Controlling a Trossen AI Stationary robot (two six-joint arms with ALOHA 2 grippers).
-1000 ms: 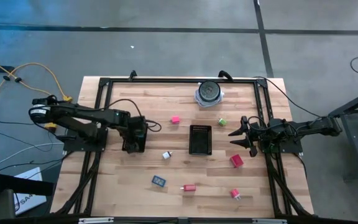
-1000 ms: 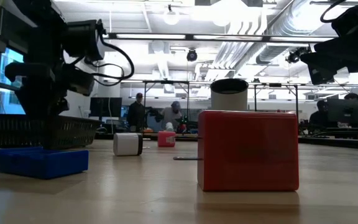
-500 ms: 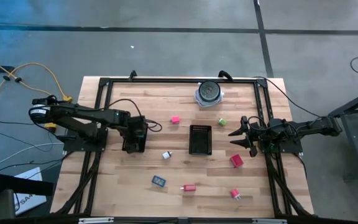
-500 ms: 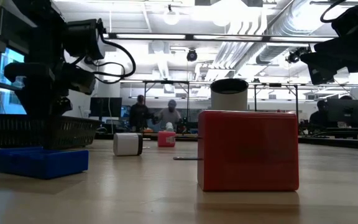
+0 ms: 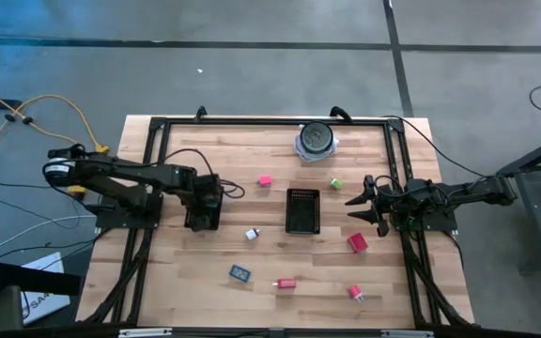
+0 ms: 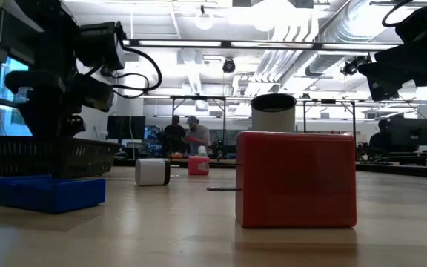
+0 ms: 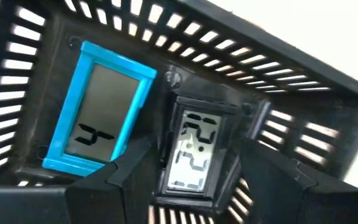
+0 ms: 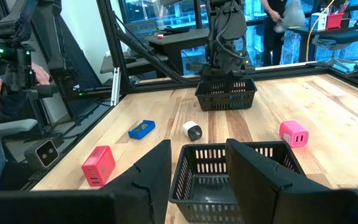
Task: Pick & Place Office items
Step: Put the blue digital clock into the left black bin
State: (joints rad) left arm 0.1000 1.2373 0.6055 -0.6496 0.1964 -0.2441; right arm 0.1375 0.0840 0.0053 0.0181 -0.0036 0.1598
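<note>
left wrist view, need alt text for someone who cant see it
The left gripper reaches down into a black mesh tray, its open fingers either side of a dark-framed digital clock. A blue-framed clock lies flat beside it on the tray floor.

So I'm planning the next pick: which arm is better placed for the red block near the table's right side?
Right. The right gripper hovers part open near the red block, while the left gripper is down inside its tray across the table.
</note>
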